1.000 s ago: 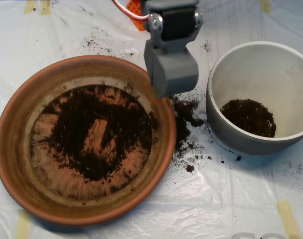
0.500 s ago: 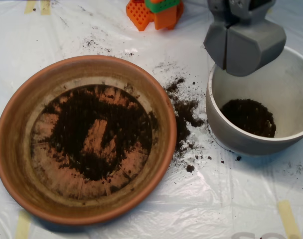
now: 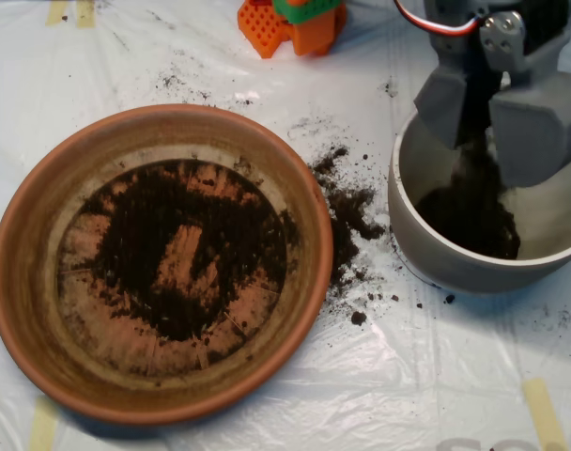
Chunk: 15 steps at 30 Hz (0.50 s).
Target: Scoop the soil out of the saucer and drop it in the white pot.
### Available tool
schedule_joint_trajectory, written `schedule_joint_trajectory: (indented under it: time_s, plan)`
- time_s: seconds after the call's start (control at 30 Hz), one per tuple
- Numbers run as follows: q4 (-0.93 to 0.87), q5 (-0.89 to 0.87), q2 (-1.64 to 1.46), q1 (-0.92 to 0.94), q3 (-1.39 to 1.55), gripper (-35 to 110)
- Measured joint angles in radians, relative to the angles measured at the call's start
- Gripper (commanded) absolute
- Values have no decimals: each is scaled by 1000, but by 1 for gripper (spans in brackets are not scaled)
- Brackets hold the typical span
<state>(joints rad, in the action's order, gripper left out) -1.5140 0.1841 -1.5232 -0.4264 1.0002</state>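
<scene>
Fixed overhead cam — looks straight down, close.

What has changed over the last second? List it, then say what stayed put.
The scoop swung right from the saucer's rim to above the white pot. Its halves have parted, and soil is falling between them onto the heap in the pot. Unchanged: the saucer, the soil left in it, the spilled soil between the two, and the pot's place.

gripper (image 3: 480, 117): two grey blocky shells | wrist: black motor, silver screw | cable: red-white
</scene>
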Motion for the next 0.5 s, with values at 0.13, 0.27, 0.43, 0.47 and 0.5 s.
schedule_joint_trajectory:
  time_s: [0.13,0.27,0.43,0.47,0.5]
  plan:
    - [0,-25,0,2,-5,26]
    - [0,-38,0,-6,-5,29]
    - [-17,-38,0,-3,-5,29]
    - [-18,-38,0,-3,-5,29]
    - [-18,-38,0,0,-5,29]
